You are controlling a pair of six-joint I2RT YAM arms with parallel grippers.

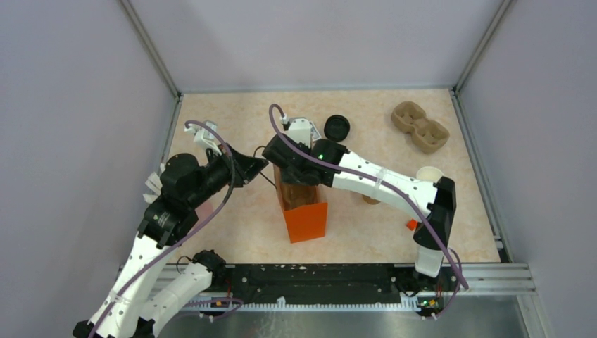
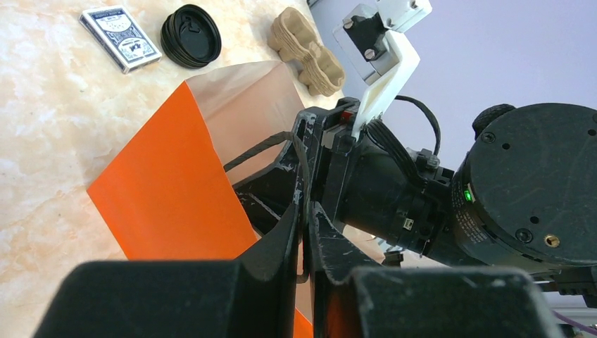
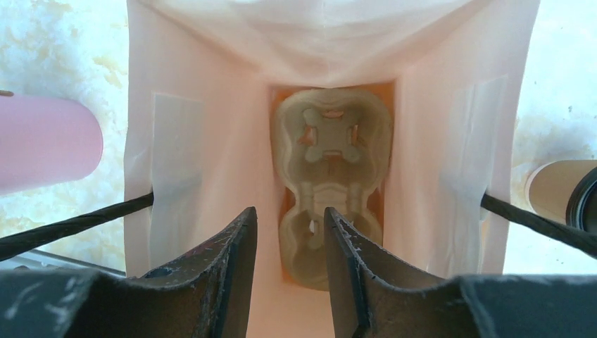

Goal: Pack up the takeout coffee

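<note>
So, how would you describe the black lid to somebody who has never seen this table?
Find the tall orange bag standing mid-table. Just beyond it, toward the back wall, lies a round black lid. It is the only black disc there; the pulp carrier to its right is tan and two-lobed.
</note>
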